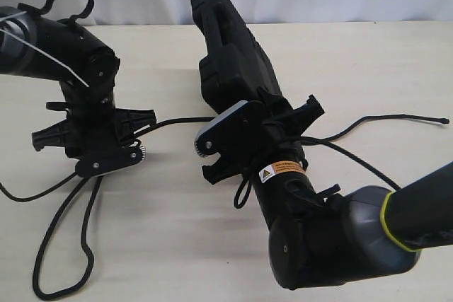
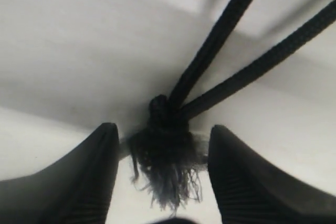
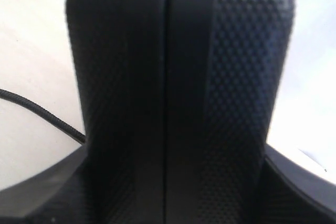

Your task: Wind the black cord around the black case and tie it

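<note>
The black case (image 1: 230, 54) is held up above the pale table, running from the far middle toward me. My right gripper (image 1: 262, 132) holds its near end; up close the textured black case (image 3: 173, 77) fills the space between the fingers (image 3: 42, 187), so the right gripper (image 3: 173, 177) is shut on it. The black cord (image 1: 184, 121) runs from my left gripper (image 1: 99, 148) under the case to its knob end (image 1: 444, 120) at the right. My left gripper (image 2: 163, 129) stands open, with the cord's frayed tuft (image 2: 168, 171) between its fingers, ungripped.
Slack cord lies in a long loop (image 1: 64, 245) on the table near the front left. Another strand (image 3: 37, 111) passes beside the case. The right arm's body (image 1: 333, 238) fills the lower right.
</note>
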Robot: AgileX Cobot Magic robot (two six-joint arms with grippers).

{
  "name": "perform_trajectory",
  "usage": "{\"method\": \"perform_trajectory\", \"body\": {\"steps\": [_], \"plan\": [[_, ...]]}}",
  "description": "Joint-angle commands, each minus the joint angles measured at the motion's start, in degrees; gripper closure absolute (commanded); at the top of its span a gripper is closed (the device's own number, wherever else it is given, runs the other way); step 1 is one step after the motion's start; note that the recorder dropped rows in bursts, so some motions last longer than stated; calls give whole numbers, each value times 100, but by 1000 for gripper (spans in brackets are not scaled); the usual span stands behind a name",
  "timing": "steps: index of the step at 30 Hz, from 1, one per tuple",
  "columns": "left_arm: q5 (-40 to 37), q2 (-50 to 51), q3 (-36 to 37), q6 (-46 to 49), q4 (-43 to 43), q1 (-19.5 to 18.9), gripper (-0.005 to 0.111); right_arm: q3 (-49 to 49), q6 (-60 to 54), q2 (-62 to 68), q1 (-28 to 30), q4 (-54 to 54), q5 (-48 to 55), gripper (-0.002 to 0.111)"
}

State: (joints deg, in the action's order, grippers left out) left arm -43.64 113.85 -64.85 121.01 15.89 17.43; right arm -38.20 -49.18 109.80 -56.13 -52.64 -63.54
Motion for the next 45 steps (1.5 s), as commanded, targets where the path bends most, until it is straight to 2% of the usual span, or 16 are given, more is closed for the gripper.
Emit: {"method": "perform_trajectory", "body": {"steps": [1, 6, 11, 15, 17, 24, 25, 30, 32, 33, 35, 40, 42, 45], "plan": [[-214, 12, 20, 178, -75, 39, 57, -9, -14, -67, 32, 135, -292, 104], [-208, 254, 20, 178, -529, 62, 57, -9, -14, -67, 32, 135, -292, 104], [-158, 377, 20, 150, -465, 62, 57, -9, -14, -67, 32, 135, -292, 104], [-5, 377, 9, -753, -112, 62, 58, -9, -13, -67, 32, 135, -415, 104], [-31, 377, 9, -1115, 130, 62, 65, -9, -13, -67, 32, 135, -415, 104], [55, 377, 9, -1649, 160, 62, 104, -9, -13, -67, 32, 135, -415, 104], [99, 377, 9, -1649, 160, 62, 107, -9, -13, -67, 32, 135, -415, 104], [251, 377, 9, -1695, 160, 62, 107, -9, -1, -67, 32, 87, -418, 104], [385, 377, 9, -2328, 55, 49, 107, -9, 57, -67, 32, 87, -418, 104], [581, 349, 9, -3442, -9, 49, 107, -9, 65, -67, 32, 87, -418, 104], [793, 224, 9, -4144, 137, 49, 107, -9, 104, -67, 32, 87, -418, 104], [1379, -407, 9, -5562, -125, -6, 107, -9, 236, -67, 32, 45, -642, 104], [1640, -685, 9, -6051, -500, -148, 107, -9, 251, -67, 32, 45, -642, 104], [1731, -976, 9, -6273, -799, -436, 107, -9, 251, -67, 32, 27, -642, 104]]}}
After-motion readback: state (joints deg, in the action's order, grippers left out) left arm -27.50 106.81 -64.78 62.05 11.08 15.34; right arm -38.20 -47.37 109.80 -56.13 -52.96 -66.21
